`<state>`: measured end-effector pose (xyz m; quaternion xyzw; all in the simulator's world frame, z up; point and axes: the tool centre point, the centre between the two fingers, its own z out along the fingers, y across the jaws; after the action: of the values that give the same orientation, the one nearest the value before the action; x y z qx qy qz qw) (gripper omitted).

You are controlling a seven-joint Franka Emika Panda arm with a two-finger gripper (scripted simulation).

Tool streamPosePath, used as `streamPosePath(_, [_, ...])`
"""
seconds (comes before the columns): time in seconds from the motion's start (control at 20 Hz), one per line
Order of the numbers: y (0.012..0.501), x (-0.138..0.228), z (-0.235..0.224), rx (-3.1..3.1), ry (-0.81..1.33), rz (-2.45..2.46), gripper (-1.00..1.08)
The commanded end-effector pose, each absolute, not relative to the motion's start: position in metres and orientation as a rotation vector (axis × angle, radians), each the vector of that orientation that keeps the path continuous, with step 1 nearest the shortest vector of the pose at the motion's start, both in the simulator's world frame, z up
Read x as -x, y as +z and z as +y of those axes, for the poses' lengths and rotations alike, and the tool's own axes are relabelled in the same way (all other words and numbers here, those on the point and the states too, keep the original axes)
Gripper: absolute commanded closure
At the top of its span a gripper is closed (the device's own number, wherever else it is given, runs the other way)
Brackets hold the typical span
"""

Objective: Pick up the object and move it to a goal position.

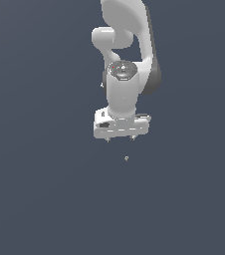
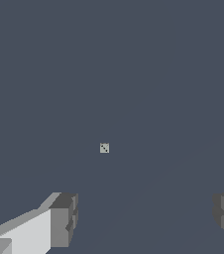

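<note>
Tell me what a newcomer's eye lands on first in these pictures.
The white arm dominates the exterior view, hanging from the top centre against a plain dark grey-blue ground, its gripper open and pointing down. Next comes the object, a tiny pale speck alone below the gripper, apart from it. In the wrist view it shows as a small pale cube with dark dots, beyond the two spread fingers.
</note>
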<state>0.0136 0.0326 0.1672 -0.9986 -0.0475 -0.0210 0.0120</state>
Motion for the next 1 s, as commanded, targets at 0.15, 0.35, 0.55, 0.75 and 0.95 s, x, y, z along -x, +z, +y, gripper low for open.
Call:
streamPosePath(0.15, [0.133,-0.020,0.045,3.122,-0.043,-0.133,-0.92])
streamPosePath(0.35, [0.101,-0.024,0.056,3.130,-0.024,-0.120,-0.92])
streamPosePath(0.55, [0.078,-0.026,0.064,3.136,-0.011,-0.110,-0.92])
streamPosePath(0.75, [0.064,-0.026,0.069,3.139,-0.003,-0.105,-0.92])
streamPosePath(0.95, [0.059,-0.026,0.071,3.140,0.000,-0.103,-0.92])
